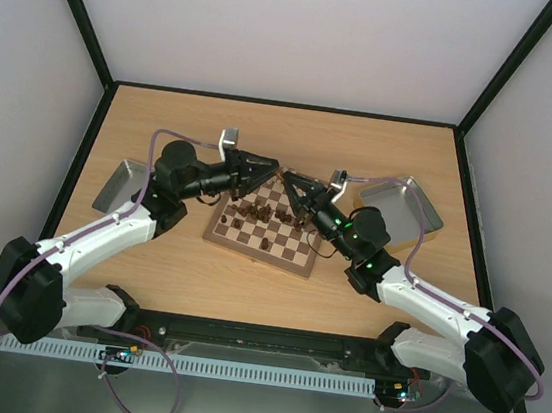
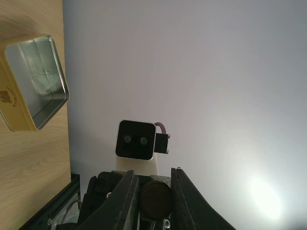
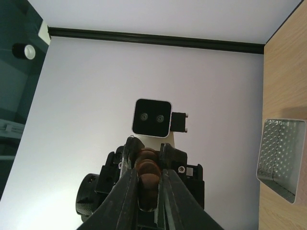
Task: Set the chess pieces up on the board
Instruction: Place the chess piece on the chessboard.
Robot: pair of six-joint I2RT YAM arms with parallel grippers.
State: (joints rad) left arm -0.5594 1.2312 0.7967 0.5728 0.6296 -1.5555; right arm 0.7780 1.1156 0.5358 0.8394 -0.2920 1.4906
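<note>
Right wrist view has the right gripper (image 3: 146,152) clamped on a dark chessman (image 3: 146,172), jaws pressed to both its sides. The left wrist view shows the left gripper (image 2: 153,178) likewise closed on a dark round end. It seems to be the same chessman, though I cannot be sure. From above, the two sets of fingertips meet tip to tip in the air over the middle of the board's far edge. The piece is held between them, above the squares and touching none.

The risk, as I judge it, lies in the hand-over. If one pincer lets go before the other's hold is firm, the chessman drops — and close by stand the dark pieces (image 1: 255,209) on the middle squares, easy to topple. If both pull at once, the small turned shape could twist or pop out sideways. The fingertips are also close enough to knock together.
</note>
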